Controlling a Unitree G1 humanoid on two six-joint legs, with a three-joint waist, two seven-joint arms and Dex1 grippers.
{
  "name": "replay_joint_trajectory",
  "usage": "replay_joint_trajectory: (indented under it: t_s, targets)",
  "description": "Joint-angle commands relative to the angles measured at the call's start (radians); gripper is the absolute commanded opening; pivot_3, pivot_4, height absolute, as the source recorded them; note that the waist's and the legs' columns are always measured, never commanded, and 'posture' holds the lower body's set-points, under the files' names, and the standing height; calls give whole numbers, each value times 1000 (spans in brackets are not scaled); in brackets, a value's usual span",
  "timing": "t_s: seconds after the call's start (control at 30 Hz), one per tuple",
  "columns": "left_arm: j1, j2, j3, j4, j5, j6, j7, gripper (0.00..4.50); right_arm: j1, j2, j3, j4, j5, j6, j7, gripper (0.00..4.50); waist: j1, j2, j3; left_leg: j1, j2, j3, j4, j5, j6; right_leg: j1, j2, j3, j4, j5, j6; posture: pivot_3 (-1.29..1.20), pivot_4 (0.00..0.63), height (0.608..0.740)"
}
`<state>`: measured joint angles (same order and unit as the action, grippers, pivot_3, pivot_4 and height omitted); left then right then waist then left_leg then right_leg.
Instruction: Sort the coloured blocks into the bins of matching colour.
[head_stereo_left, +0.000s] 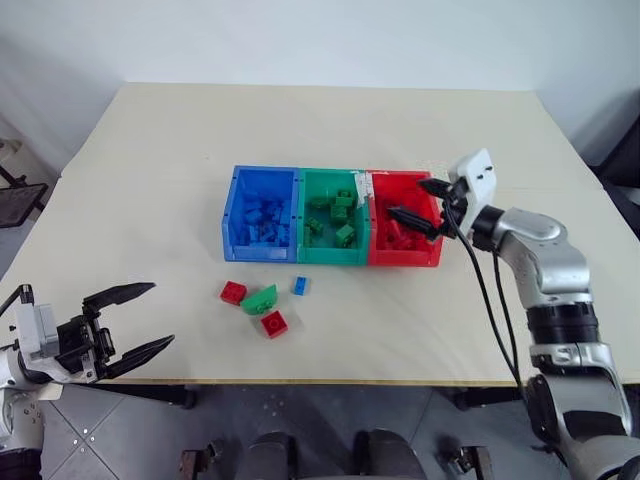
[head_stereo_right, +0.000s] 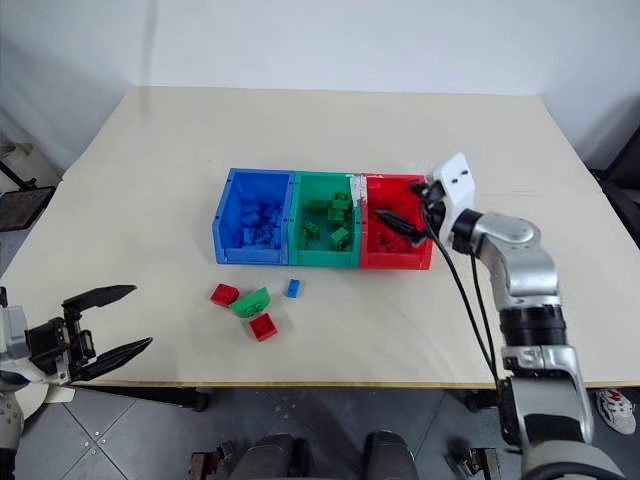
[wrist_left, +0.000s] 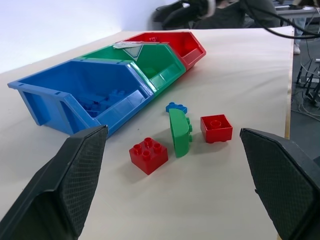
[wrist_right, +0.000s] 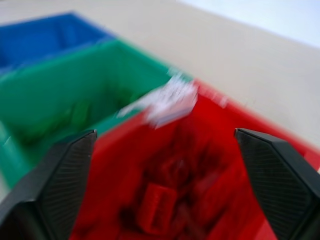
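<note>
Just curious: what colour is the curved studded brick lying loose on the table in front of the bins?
Green; the curved studded plastic brick shows best in the left wrist view.

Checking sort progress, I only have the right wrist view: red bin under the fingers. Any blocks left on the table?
Observer: Yes, four loose blocks in front of the bins: two red blocks, a curved green block and a small blue block.
Operator: Left gripper doing anything?
Observer: The left gripper hangs open and empty at the table's near left edge, fingers pointing at that cluster.
Operator: Is my right gripper holding anything?
Observer: No, the right gripper is open and empty over the red bin.
</note>
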<state>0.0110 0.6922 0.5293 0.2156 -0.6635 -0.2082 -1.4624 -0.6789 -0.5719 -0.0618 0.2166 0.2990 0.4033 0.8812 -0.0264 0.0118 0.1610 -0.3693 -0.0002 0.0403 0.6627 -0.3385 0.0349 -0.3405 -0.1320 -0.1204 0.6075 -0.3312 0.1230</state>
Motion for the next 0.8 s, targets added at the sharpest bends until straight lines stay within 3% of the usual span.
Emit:
replay_joint_trajectory:
  t_s: [0.03,0.33,0.5,0.67,0.8]
  targets:
    - [-15,8,-2,8,-3,-10,-4,4500,89,-77,-40,-151,83,-14,136,4467,0,0,0,0,0,0,0,0,0,0,0,0,-1,0,0,0,150,740]
    - [-68,26,-14,66,-1,-12,-27,4500,402,-294,-180,-206,212,-152,487,4467,4,0,0,0,0,1,0,0,0,3,1,-3,-5,0,0,0,150,740]
    - [-55,58,14,114,-8,-10,-55,4500,532,-481,-244,-103,184,-336,702,4467,2,0,1,1,1,3,0,0,1,4,0,-6,-8,0,0,0,150,740]
    - [-43,71,30,150,-18,-19,-81,4500,622,-595,-248,-79,292,-406,733,4467,1,0,1,2,2,3,0,0,1,8,0,-9,-13,0,0,0,150,740]
    - [-44,70,29,151,-28,-14,-92,4500,607,-579,-233,-134,357,-361,730,4467,1,1,1,3,3,2,0,0,0,11,0,-11,-17,0,0,0,150,740]
